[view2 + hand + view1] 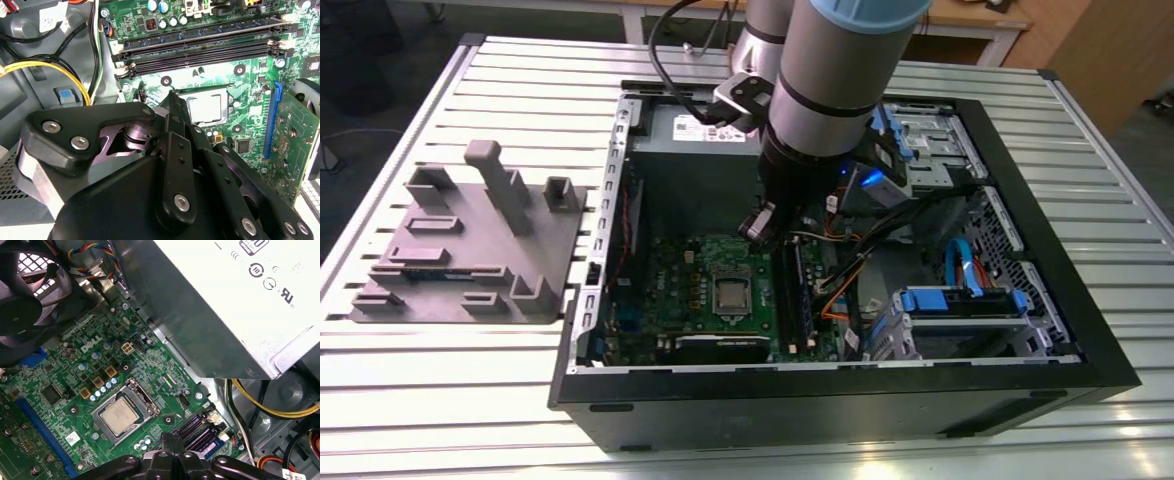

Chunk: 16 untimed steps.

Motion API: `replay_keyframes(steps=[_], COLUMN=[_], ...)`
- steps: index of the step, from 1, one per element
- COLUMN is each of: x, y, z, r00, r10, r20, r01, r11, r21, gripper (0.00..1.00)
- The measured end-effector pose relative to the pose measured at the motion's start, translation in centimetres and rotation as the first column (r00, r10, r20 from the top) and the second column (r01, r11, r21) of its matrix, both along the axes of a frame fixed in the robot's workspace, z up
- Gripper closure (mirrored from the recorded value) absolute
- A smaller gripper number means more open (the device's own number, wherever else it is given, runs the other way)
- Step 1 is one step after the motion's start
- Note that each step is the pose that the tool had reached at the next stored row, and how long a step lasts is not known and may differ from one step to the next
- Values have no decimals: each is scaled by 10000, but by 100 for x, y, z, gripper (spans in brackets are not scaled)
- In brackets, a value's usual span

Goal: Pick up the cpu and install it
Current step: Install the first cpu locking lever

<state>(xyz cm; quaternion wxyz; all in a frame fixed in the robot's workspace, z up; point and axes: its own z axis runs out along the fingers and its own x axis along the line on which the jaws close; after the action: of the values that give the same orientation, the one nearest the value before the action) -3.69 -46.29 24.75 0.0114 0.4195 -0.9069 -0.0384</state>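
Observation:
The cpu (pixel 732 293), a small silver-grey square, lies flat in the socket of the green motherboard (pixel 670 270) inside the open computer case. In both wrist views the cpu (pixel 206 107) (pixel 120 418) rests within the metal socket frame, with nothing touching it. My gripper (pixel 765 226) hangs above the board, a little beyond the socket toward the power supply. Its black fingers meet at their tips (pixel 172 96) (pixel 173 441), shut with nothing between them, and stand just beside the socket's edge.
A grey plastic fixture block (pixel 467 250) stands on the slatted table at the exterior view's left. The power supply (pixel 225 305) overhangs the board close to my arm. Memory slots (pixel 200 47), a fan (pixel 30 290), cable bundles (pixel 854 270) and blue drive brackets (pixel 961 300) crowd the case.

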Motion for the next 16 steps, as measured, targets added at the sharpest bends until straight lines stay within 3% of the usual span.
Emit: replay_keyframes(steps=[6, 16], x=[2, 31], y=[4, 66], z=[0, -7], r00=[10000, 10000], r10=[0, 0], r20=[0, -1], r01=[0, 0], r11=[10000, 10000], r21=[1, 0], gripper=[90, 90])
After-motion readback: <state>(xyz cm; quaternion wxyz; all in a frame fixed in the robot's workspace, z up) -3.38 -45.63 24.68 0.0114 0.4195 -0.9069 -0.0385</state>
